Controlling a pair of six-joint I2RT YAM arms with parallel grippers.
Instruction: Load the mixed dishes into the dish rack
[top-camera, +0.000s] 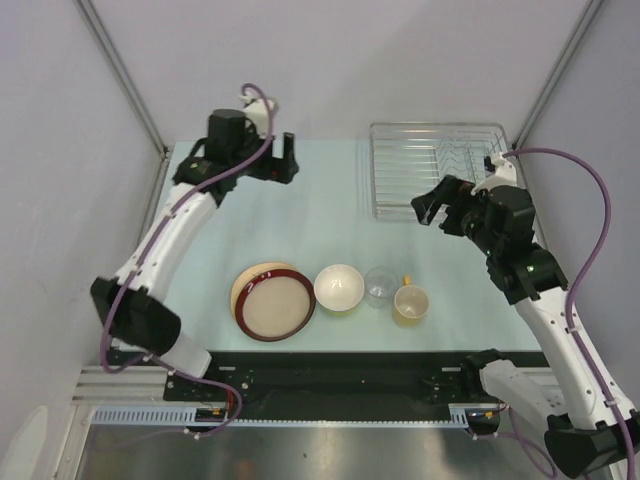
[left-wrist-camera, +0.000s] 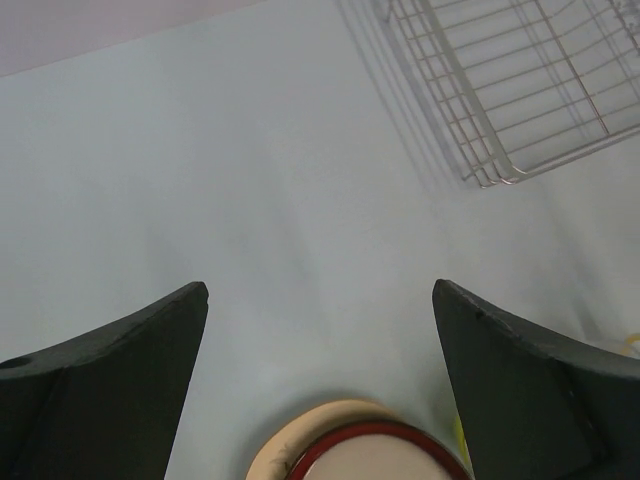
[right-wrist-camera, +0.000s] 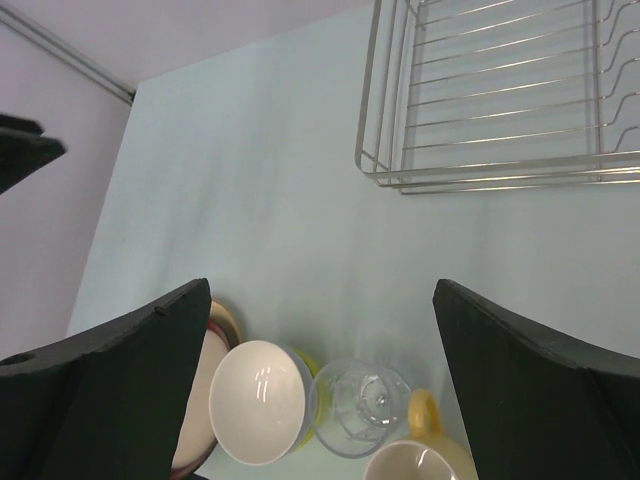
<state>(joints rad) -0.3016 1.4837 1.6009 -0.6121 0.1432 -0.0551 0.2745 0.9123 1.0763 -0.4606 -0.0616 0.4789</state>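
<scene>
Gaping wide and empty, the left tool (top-camera: 283, 158) hovers over the far left of the table (top-camera: 320, 220). The right tool (top-camera: 432, 208), equally wide and empty, hangs beside the dish rack (top-camera: 400, 170). A dark-red-rimmed plate (top-camera: 275, 306), white bowl (top-camera: 339, 287), clear glass (top-camera: 380, 285) and yellowish cup (top-camera: 411, 303) line the near edge.

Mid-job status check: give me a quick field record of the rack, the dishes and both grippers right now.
rack: dish rack, far right of table, nothing in it
plates: red-rimmed plate stacked on beige plate, near edge
bowl: white bowl, upright, right of plates
glass: clear glass, between bowl and cup
cup: yellow cup, upright, rightmost
left: left gripper open, holding nothing
right: right gripper open, holding nothing, by rack's near edge
loaded: none
</scene>
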